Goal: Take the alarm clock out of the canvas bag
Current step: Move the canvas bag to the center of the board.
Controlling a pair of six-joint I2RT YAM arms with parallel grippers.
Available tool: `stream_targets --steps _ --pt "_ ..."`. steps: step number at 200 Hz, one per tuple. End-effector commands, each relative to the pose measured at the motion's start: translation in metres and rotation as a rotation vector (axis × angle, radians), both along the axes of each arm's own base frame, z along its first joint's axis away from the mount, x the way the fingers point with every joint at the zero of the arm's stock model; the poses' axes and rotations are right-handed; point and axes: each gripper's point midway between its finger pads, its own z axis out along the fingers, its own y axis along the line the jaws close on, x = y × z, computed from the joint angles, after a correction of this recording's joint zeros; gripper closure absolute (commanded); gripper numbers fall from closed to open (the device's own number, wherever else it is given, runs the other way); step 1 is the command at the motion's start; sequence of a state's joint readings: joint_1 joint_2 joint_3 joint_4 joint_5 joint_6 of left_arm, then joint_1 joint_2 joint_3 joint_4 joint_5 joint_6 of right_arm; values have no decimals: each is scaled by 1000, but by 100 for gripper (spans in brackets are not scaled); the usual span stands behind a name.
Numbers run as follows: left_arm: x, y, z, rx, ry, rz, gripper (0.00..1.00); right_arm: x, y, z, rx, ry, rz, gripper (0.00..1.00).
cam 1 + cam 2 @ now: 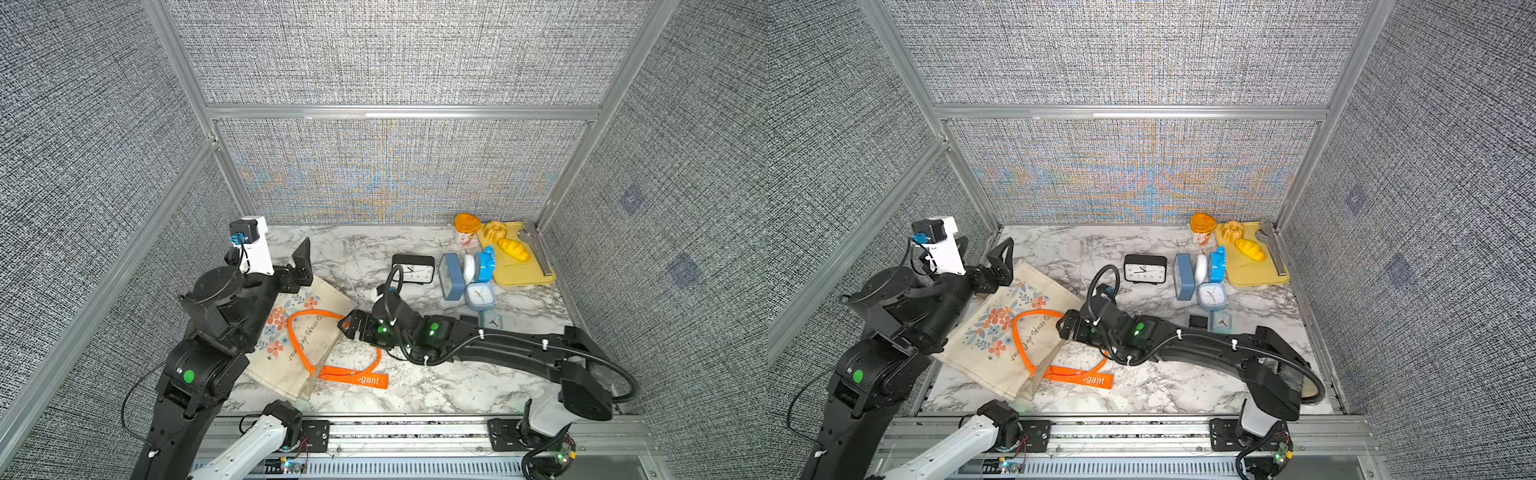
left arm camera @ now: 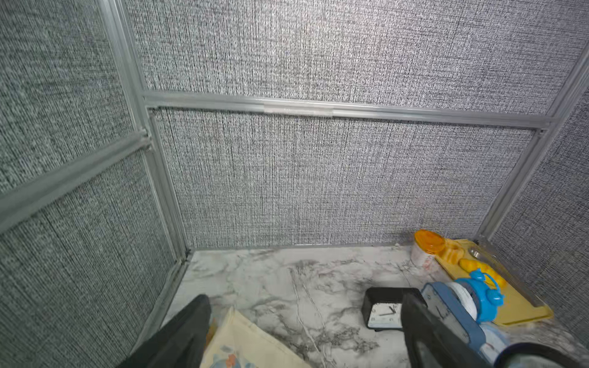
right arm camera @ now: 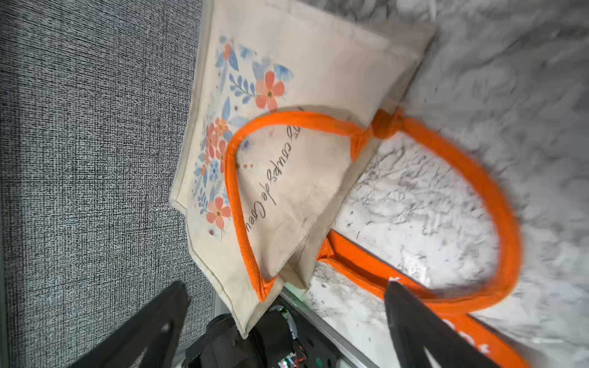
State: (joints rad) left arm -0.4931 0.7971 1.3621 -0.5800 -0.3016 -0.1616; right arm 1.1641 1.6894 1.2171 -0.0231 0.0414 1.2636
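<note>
Near edge: canvas bag (image 1: 305, 347) flat on marble table (image 1: 436, 386), front-left, orange handles splayed. My R gripper (image 1: 349, 323): fingers spread wide, nothing held, at bag mouth. My L gripper (image 2: 306, 301): fingers spread, empty, over bag's far corner. Beyond, apart from bag: black alarm clock (image 1: 412, 270), upright.

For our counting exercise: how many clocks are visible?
5, grouped from the middle to right of centre: black clock, slate-blue clock, twin-bell clock, pale square clock, teal clock beside the right arm, which may hide more.

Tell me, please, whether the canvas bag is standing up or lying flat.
Lying flat: the canvas bag rests collapsed on the marble table, flower print facing up, one orange handle draped across it.
</note>
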Motion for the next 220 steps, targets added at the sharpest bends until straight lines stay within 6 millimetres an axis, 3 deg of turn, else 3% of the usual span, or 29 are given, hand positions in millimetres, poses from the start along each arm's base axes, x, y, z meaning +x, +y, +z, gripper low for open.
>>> stream_targets --steps 1,47,60,87,108,137,155,179,187,220 --pt "-3 -5 -11 -17 49 -32 6 7 23 0 150 85 -134 1" --pt "4 -14 -4 -5 45 -60 6 -16 60 -52 216 258 -177 1" --pt "4 -13 -4 -3 45 -56 6 -20 71 -60 239 292 -176 1" --pt "4 -14 -4 -7 42 -62 6 -18 91 -57 292 268 -129 11" --pt "3 -15 -8 -6 49 -68 6 -12 94 -60 320 249 -124 25" --pt "2 -15 -12 -3 57 -69 7 -4 89 -67 331 241 -135 70" --pt "1 -12 -11 1 55 -61 7 -1 84 -71 317 243 -146 85" --pt "1 -11 -10 4 55 -56 7 0 78 -63 315 214 -141 100" --pt "1 -11 -10 7 56 -56 7 2 74 -55 308 187 -135 100" --pt "-2 -18 -10 42 45 -102 7 1 54 0 248 44 -48 100"
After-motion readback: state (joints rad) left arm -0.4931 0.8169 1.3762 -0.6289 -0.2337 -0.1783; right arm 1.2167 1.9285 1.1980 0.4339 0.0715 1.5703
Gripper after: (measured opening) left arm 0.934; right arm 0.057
